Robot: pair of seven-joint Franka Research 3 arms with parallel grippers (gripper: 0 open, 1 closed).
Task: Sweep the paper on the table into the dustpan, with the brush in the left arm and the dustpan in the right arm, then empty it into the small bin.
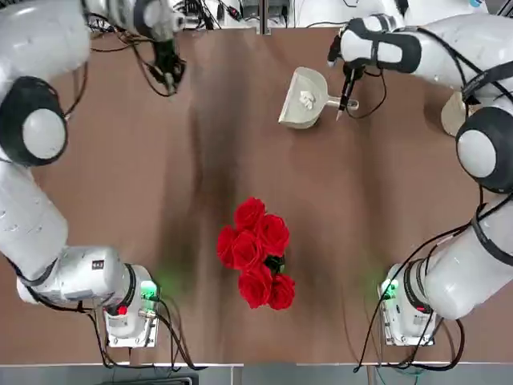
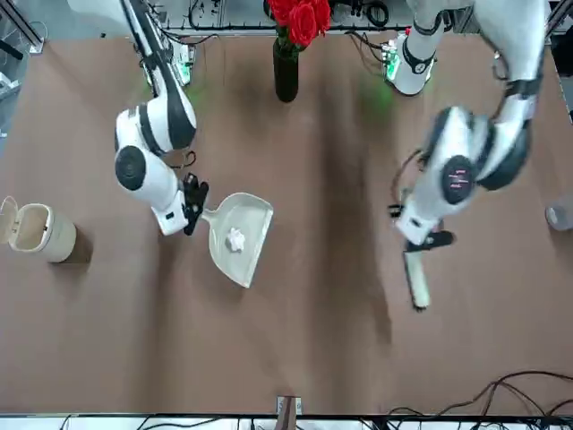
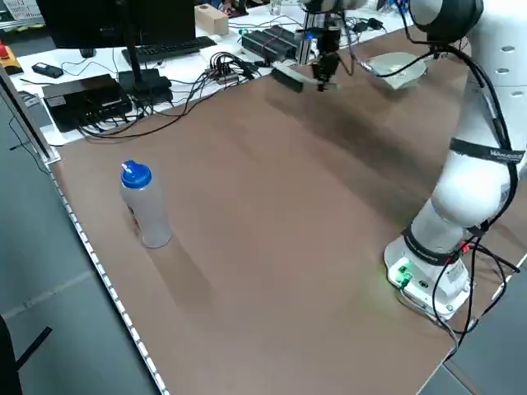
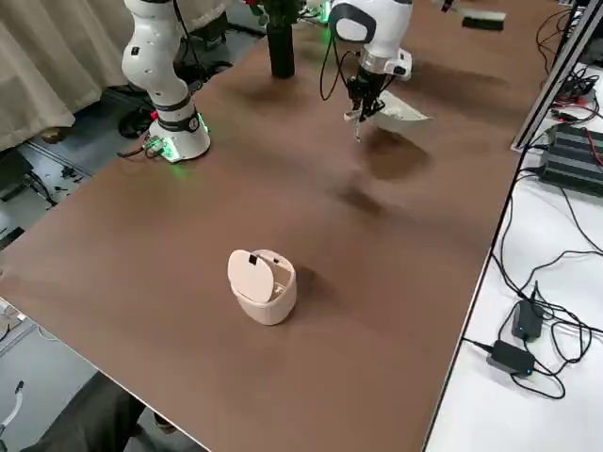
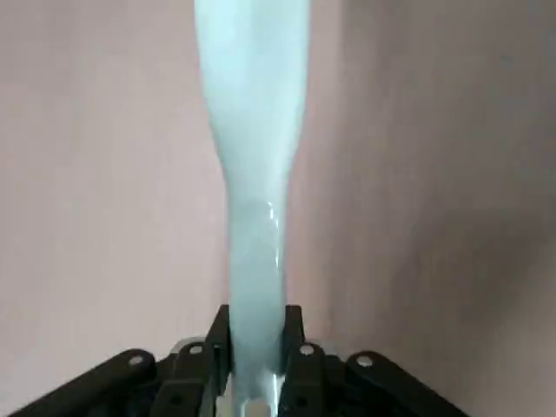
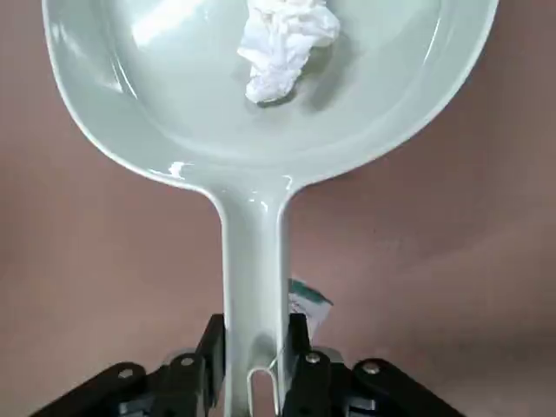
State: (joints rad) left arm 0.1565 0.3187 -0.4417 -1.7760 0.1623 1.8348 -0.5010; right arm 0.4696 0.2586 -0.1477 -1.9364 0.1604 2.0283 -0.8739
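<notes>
The pale grey-green dustpan is held level by its handle, my right gripper shut on it at the far middle of the table. A crumpled white paper lies inside the pan. My left gripper, at the far left, is shut on the brush, whose cream handle runs straight out from between the fingers. The brush hangs above the table, well apart from the dustpan. The small bin stands with its flap lid up, to the right of the dustpan.
A dark vase of red roses stands between the two arm bases. A clear bottle with a blue cap sits near the table's left edge. Cables and electronics lie beyond the far edge.
</notes>
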